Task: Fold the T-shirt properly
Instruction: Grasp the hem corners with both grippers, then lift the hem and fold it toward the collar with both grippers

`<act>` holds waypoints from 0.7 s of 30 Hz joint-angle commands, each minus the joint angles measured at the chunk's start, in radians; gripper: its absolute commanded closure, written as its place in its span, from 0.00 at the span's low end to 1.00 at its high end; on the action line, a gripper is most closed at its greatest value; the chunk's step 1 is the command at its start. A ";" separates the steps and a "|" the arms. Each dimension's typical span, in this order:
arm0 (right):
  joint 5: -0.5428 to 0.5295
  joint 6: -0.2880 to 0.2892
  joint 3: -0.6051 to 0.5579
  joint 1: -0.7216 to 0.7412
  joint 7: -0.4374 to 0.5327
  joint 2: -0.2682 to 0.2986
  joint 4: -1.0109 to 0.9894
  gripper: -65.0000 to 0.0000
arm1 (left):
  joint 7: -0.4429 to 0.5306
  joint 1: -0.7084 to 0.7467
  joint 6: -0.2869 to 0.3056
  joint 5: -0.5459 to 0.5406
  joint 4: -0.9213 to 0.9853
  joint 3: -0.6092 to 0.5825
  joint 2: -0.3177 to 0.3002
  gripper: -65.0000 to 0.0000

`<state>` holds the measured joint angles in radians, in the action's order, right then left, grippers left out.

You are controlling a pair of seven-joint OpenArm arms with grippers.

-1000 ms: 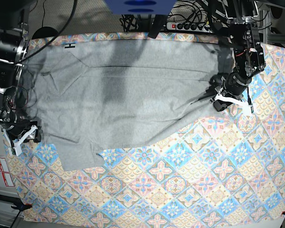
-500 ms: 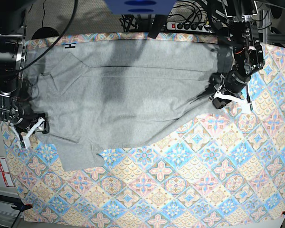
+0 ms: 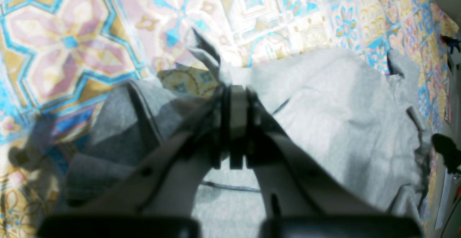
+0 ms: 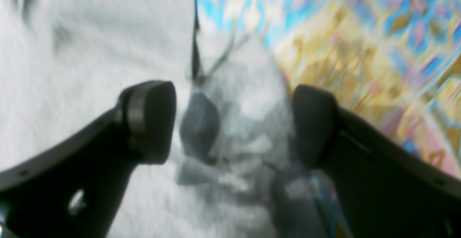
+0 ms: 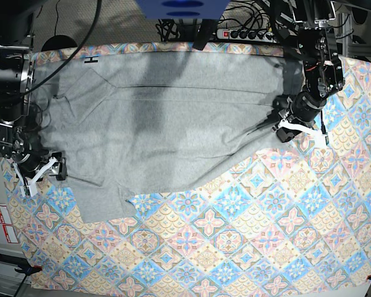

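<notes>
Across the far half of the tablecloth point(image 5: 247, 235) lies the T-shirt point(image 5: 167, 130), one garment, plain grey side up, spread wide and still unfolded, its near hem running on a slant. My left gripper point(image 3: 236, 97) is clenched on a bunched fold at the shirt's edge, with the cloth pulled into a small peak above the pads. My right gripper point(image 4: 234, 122) is released, jaws spread wide over crumpled fabric at the opposite edge, gripping nothing.

My worry is that only one side is held. If I pull with the left now, I expect the shirt to drag and skew rather than fold cleanly. The right could also close on too little cloth, or pinch the tablecloth along with it, since that edge is bunched and blurred in my wrist view.

Count: one T-shirt, one tablecloth, two grippers.
</notes>
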<state>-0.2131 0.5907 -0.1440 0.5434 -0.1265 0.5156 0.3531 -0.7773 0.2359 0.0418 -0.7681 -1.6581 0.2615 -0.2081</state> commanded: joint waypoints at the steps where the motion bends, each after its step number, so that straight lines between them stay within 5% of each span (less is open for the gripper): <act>1: -0.015 0.004 0.004 0.025 0.034 0.021 -0.002 0.26 | 0.017 -0.007 0.010 -0.014 -0.020 0.005 -0.009 1.00; 14: -0.013 0.004 0.001 0.020 0.041 -0.018 -0.079 0.26 | 0.017 -0.007 0.010 -0.015 -0.020 0.005 -0.009 1.00; 18: 0.082 0.004 0.001 0.020 0.038 -0.044 -0.079 0.26 | 0.017 -0.007 0.010 -0.015 -0.020 0.005 -0.009 1.00; 21: 0.166 0.004 0.007 0.019 0.040 -0.073 -0.079 0.36 | 0.017 -0.007 0.010 -0.015 -0.020 0.005 -0.009 1.00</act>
<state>-0.0479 0.5770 -0.1394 0.5457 -0.0776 0.4416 0.2672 -0.7769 0.2356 0.0418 -0.7715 -1.6581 0.2615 -0.2108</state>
